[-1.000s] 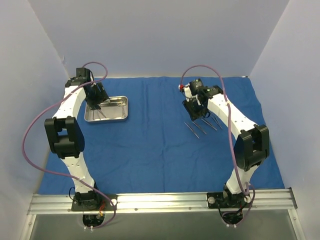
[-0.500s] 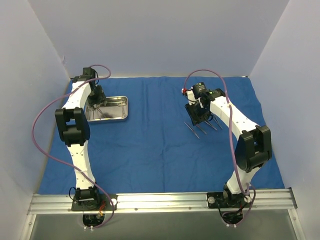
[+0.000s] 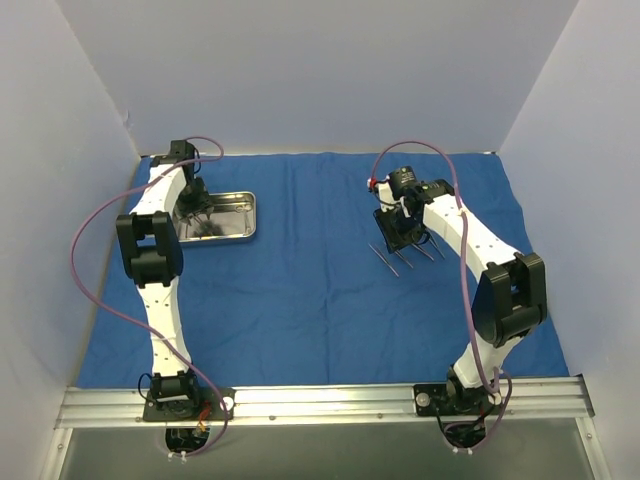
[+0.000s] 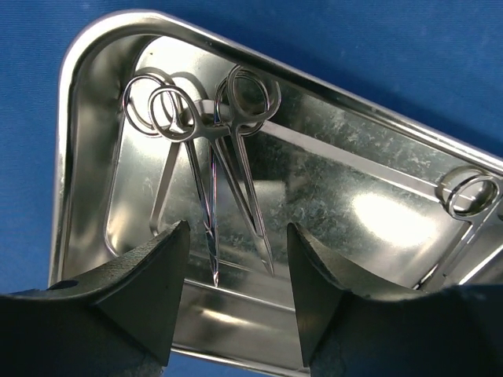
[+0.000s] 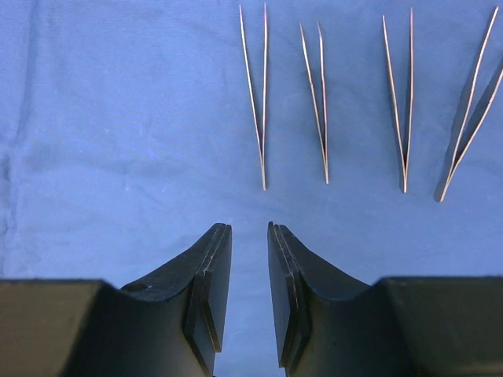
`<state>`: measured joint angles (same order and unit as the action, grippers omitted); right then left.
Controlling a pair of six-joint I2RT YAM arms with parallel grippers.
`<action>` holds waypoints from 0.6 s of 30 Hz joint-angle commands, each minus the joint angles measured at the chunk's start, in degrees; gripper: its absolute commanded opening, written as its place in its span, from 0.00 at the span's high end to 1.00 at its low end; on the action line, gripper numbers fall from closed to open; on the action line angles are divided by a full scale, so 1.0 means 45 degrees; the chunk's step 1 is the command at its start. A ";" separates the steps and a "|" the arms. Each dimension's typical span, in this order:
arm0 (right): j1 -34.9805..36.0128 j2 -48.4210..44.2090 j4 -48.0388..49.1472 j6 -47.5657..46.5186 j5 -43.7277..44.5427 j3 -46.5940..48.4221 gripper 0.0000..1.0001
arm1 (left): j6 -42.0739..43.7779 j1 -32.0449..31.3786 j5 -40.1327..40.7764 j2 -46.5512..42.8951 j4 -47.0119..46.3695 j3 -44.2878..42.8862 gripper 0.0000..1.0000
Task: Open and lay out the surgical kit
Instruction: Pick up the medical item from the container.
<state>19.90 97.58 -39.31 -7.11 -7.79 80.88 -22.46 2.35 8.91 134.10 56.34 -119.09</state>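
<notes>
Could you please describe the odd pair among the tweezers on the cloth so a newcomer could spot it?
On the right half of the blue cloth, a row of four tweezers lies just ahead of the right gripper. Seen from that wrist, take the rightmost pair: its arms are tilted and spread wider than the other three's.

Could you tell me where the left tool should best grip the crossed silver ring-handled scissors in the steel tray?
Probably from above, pinching the silver scissors across their shanks: they lie flat in the steel tray, rings crowding its corner, shanks clear of its walls.
</notes>
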 commanded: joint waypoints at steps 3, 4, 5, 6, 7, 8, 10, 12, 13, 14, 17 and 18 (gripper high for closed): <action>-0.0047 -0.0844 -0.0327 0.0214 -0.0143 -0.0200 0.74 | -0.0204 0.0142 0.0208 0.0374 -0.0117 -0.0918 0.41; -0.0047 -0.0903 -0.0327 0.0214 -0.0143 -0.0220 0.74 | -0.0205 0.0142 0.0247 0.0414 -0.0117 -0.0977 0.41; -0.0047 -0.0903 -0.0327 0.0214 -0.0124 -0.0220 0.74 | -0.0205 0.0123 0.0267 0.0491 -0.0078 -0.1113 0.41; -0.0047 -0.0923 -0.0327 0.0214 -0.0124 -0.0220 0.74 | -0.0205 0.0142 0.0286 0.0628 -0.0058 -0.1172 0.41; -0.0047 -0.0923 -0.0346 0.0214 -0.0124 -0.0220 0.74 | -0.0224 0.0142 0.0306 0.0687 -0.0020 -0.1211 0.42; -0.0047 -0.0923 -0.0366 0.0214 -0.0124 -0.0200 0.74 | -0.0224 0.0142 0.0364 0.0726 -0.0019 -0.1251 0.42; -0.0047 -0.0923 -0.0366 0.0214 -0.0124 -0.0220 0.75 | -0.0224 0.0142 0.0384 0.0805 -0.0058 -0.1270 0.43; -0.0047 -0.0923 -0.0366 0.0233 -0.0124 -0.0239 0.75 | -0.0166 0.0142 0.0423 0.0960 -0.0058 -0.1348 0.45; -0.0047 -0.0923 -0.0366 0.0214 -0.0143 -0.0239 0.75 | -0.0146 0.0142 0.0481 0.1038 0.0019 -0.1387 0.45; -0.0047 -0.0923 -0.0366 0.0233 -0.0143 -0.0259 0.76 | -0.0127 0.0142 0.0501 0.1116 0.0078 -0.1426 0.46; -0.0047 -0.0962 -0.0385 0.0214 -0.0143 -0.0259 0.76 | -0.0107 0.0161 0.0540 0.1429 0.0196 -0.1505 0.47; -0.0047 -0.0981 -0.0386 0.0194 -0.0124 -0.0278 0.76 | -0.0088 0.0161 0.0521 0.1488 0.0196 -0.1486 0.48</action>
<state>19.90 95.98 -39.27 -6.85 -8.01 80.12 -23.07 2.59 10.22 139.41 56.47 -123.79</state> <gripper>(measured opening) 0.244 0.526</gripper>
